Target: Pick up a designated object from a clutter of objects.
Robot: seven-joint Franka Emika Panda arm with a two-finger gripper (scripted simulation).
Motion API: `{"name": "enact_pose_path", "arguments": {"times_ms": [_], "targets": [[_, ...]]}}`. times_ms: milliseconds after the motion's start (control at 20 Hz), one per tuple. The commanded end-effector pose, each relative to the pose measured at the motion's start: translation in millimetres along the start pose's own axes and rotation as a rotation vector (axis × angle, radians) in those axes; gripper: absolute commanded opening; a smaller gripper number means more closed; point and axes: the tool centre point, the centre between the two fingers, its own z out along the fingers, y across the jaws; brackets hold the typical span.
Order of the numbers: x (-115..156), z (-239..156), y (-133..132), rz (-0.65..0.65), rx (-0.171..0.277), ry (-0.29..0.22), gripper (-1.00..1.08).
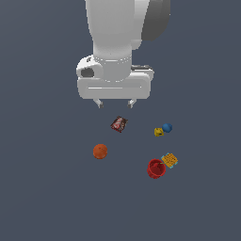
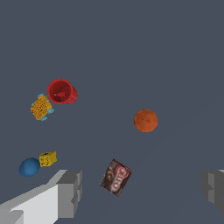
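Observation:
The red cup (image 1: 156,168) stands on the dark floor toward the exterior view's right, its hollow mouth showing; it also shows in the wrist view (image 2: 62,91). My gripper (image 1: 115,103) hangs open and empty above the floor, well apart from the cup and nearest the dark red packet (image 1: 119,124). In the wrist view the grey fingers (image 2: 69,192) stand wide apart on either side of the packet (image 2: 116,177). The orange ball (image 1: 100,151) lies to the exterior view's left of the cup.
A yellow-and-blue flat piece (image 1: 170,160) lies right beside the cup, close to touching. A yellow block (image 1: 159,132) and a blue ball (image 1: 167,127) sit together farther back. The same items appear in the wrist view.

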Motion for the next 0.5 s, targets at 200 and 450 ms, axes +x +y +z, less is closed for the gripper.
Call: {"name": "enact_pose_path", "arguments": {"times_ms": [200,450], "targets": [[21.8,22.3,-17.6,-0.001,-0.007,-0.006,1.0],[45.5,51.7,-40.6,-0.003,-0.014,-0.012,1.0]]}}
